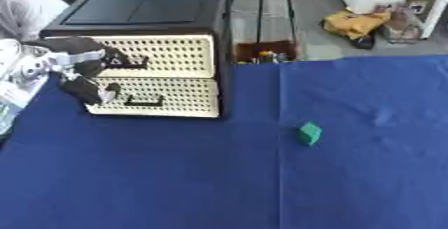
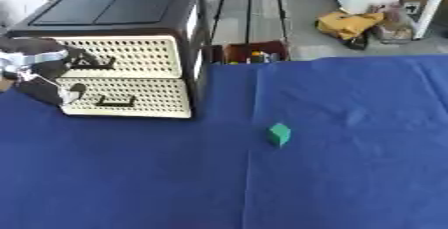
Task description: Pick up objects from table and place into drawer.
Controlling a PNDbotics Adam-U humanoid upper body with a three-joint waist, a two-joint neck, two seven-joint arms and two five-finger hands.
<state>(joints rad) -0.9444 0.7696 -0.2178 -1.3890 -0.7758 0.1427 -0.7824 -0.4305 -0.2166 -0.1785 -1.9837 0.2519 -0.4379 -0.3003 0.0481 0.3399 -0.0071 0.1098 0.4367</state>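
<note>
Green block [image 1: 310, 133] sits on the bench well off to the right of my left hand [image 1: 80, 68], whose fingers curl at the upper drawer handle [image 1: 131, 63]; it looks light and rigid, best pinched across opposite flat faces.

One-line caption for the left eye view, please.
Left hand at the upper drawer handle of a closed two-drawer cabinet; green block waits on the blue table.

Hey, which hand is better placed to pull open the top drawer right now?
Left. The left hand is already at the front of the drawer unit, its fingers by the top drawer handle. The right hand shows in neither view. The green block lies untouched on the table.
</note>
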